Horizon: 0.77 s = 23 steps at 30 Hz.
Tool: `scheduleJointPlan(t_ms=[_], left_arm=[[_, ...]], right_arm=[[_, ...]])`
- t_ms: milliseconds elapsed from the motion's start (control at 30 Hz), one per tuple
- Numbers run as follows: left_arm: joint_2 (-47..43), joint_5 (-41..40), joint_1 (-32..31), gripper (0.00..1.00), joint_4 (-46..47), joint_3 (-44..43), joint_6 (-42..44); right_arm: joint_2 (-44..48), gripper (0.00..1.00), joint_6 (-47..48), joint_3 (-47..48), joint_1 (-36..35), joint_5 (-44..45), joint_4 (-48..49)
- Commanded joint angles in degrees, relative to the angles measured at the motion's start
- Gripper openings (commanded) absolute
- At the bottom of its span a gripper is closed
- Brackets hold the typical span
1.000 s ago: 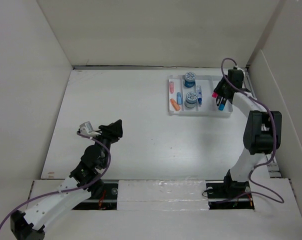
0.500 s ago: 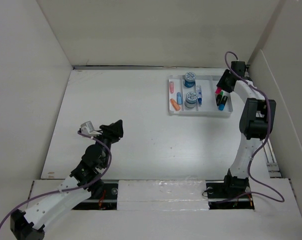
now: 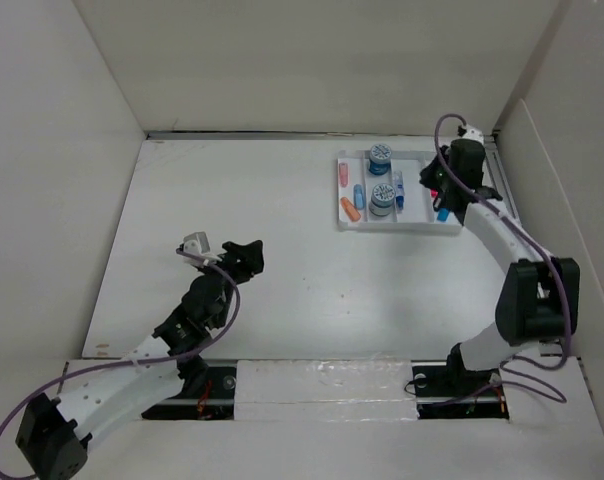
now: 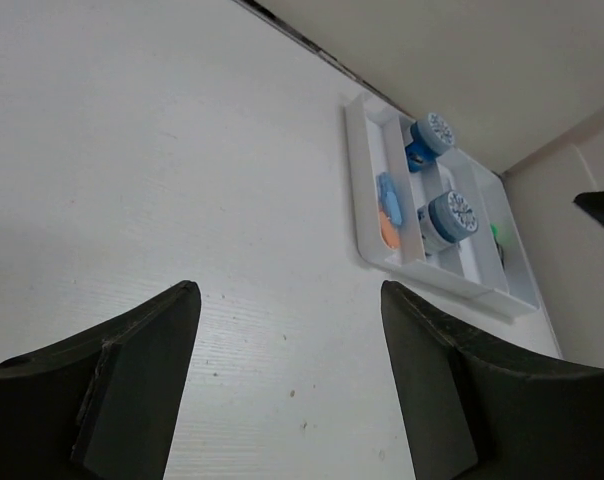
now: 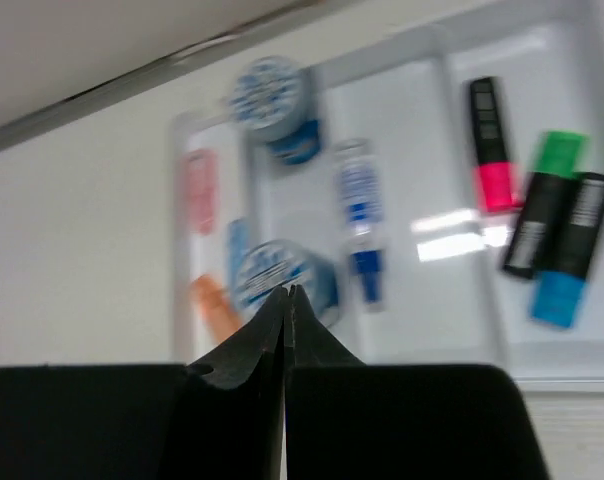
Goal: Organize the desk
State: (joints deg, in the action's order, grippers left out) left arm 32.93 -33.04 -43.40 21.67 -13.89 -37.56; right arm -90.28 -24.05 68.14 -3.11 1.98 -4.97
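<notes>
Between tall white panels, filling the view: the desk (image 3: pixel 282 260), compartmented tray (image 3: pixel 402 228) at its far right. Over that tray, right gripper (image 5: pixel 286 295) pinched shut on nothing; left gripper (image 4: pixel 287 300) gaping, empty, high above bare desk. Likely hazard: dropping closed onto the highlighters (image 5: pixel 542 210), scattering them or shoving the tray sideways.

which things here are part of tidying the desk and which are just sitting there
Part of the job: desk, white tray, two blue-lidded tubs, highlighters, small orange item.
Just there: back panel, left side panel, board under the arm bases.
</notes>
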Motion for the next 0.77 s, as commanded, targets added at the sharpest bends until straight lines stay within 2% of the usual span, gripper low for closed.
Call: scheduleJointPlan(t_ms=[0,67,100,133,233,267,300,367,400,500,667,733], left_arm=[[5.0,3.0,0.1,0.69,2.2,-5.1,1.6],[8.5,3.7,0.1,0.69,1.5,-6.4,1.8],[9.8,4.0,0.1,0.69,1.5,-7.3,1.8],[10.7,4.1,0.1,0.69,1.3,-7.7,1.6],[12.9,4.5,0.1,0.68,-0.9,-9.6,1.0],[12.6,4.7,0.1,0.67,-1.1,-9.7,1.3],[12.1,5.3,0.1,0.67,0.0,-9.1,1.6],[9.5,6.1,0.1,0.67,1.5,-7.8,2.8],[8.3,7.1,0.1,0.67,3.0,-6.4,3.1],[3.3,8.4,0.1,0.67,5.4,-4.1,4.2],[-2.7,9.6,0.1,0.66,6.9,-2.5,5.7],[-3.0,9.7,0.1,0.70,7.7,-2.3,4.7]], right_arm=[[13.0,0.00,-1.4,-10.1,-11.4,-2.6,15.3],[18.5,0.00,0.4,-14.2,-16.5,-2.3,18.9],[24.2,0.00,1.4,-16.7,-19.1,-2.3,19.2],[27.1,0.00,2.1,-17.9,-24.4,-0.5,18.9],[37.2,0.01,5.2,-21.1,-32.6,4.1,17.2],[39.7,0.07,6.0,-22.0,-37.4,5.5,17.0],[41.7,0.20,6.6,-22.8,-39.3,6.2,16.7],[47.1,0.29,6.7,-24.8,-44.1,9.6,15.2],[48.9,0.40,6.7,-25.5,-45.4,10.5,14.8],[53.3,0.56,7.0,-27.6,-48.9,13.7,14.3],[54.0,0.60,7.1,-29.2,-49.7,16.6,13.4],[52.6,0.60,7.1,-28.8,-49.7,17.3,13.4]])
